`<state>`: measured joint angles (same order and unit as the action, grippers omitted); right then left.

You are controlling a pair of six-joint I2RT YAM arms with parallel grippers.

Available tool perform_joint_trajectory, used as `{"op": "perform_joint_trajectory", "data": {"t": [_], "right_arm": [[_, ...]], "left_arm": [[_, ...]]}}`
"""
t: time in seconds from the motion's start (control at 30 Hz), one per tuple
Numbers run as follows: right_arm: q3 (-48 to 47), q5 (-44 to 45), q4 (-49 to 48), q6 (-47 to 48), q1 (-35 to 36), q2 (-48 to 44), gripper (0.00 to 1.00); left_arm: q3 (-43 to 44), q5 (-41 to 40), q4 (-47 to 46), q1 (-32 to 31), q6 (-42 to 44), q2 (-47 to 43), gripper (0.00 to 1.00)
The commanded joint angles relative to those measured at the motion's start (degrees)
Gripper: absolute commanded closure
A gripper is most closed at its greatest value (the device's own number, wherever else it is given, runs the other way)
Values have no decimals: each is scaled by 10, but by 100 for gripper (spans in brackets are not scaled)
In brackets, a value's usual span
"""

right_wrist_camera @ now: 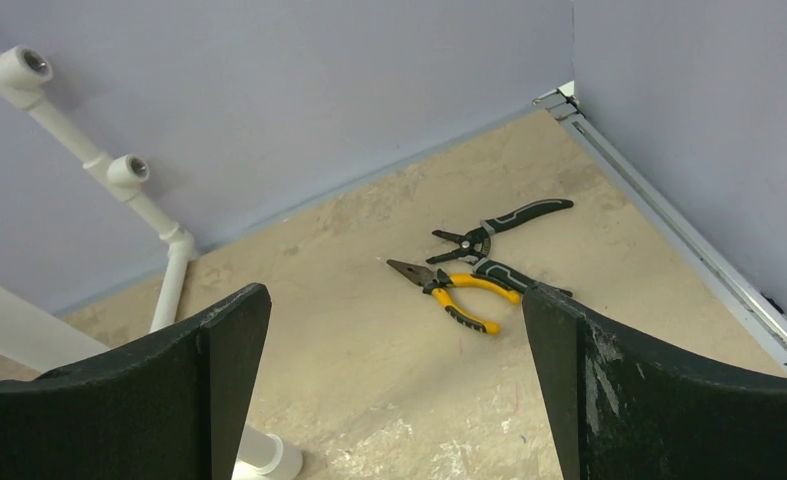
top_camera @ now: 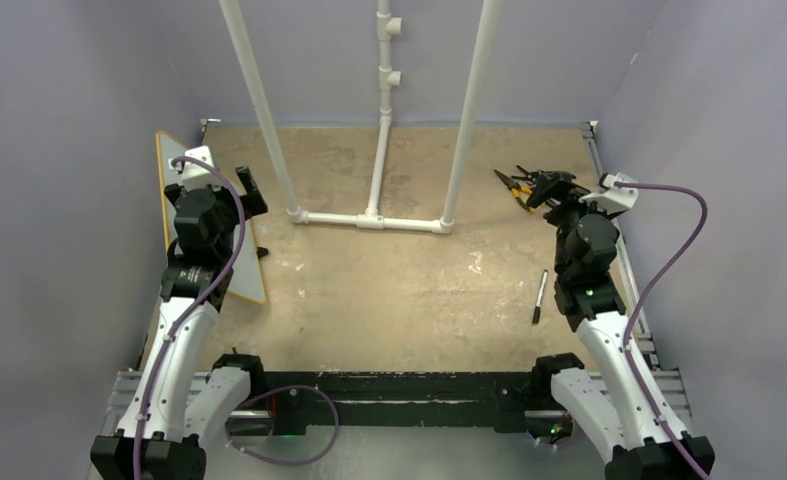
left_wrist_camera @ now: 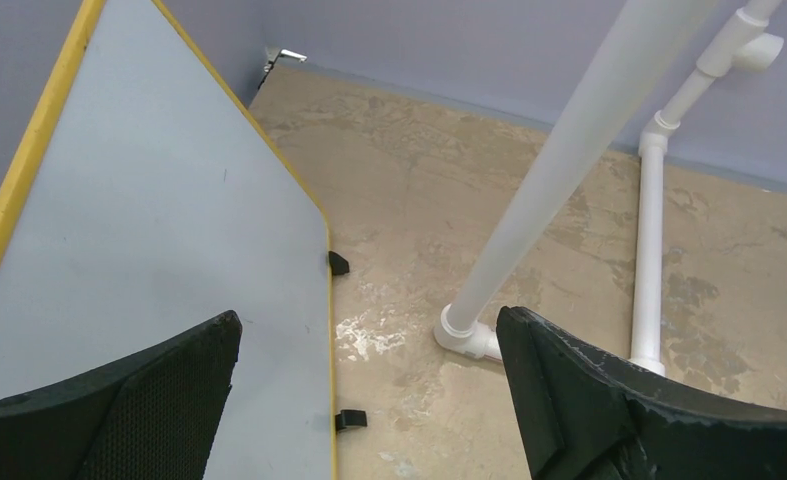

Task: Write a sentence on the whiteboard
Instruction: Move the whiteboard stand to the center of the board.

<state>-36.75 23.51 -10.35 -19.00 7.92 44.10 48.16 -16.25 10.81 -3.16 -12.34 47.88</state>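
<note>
Both claws gape wide and hold nothing: the left claw (left_wrist_camera: 369,330) by the whiteboard (left_wrist_camera: 149,220), the right claw (right_wrist_camera: 394,300) above two hand tools.

In the left wrist view, the black fingers (left_wrist_camera: 149,410) stand far apart at the bottom of the frame. The whiteboard fills the left half, its grey-white face plain where visible, with a yellow frame and small black feet (left_wrist_camera: 338,263) on its right edge. A white pipe frame (left_wrist_camera: 569,170) rises at the right. In the right wrist view, yellow-handled pliers (right_wrist_camera: 459,290) and a black-handled cutter (right_wrist_camera: 504,220) lie just beside each other right of centre on the table (right_wrist_camera: 369,400). From above, a black marker (top_camera: 539,297) lies right of centre, near the right arm.
</note>
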Motion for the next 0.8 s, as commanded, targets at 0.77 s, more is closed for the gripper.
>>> {"op": "perform_joint_trajectory", "data": {"t": [0.77], "right_arm": [[55, -57, -75, -15, -1, -88, 1]], "left_arm": [[-7, 123, -1, -6, -75, 265, 6]]}}
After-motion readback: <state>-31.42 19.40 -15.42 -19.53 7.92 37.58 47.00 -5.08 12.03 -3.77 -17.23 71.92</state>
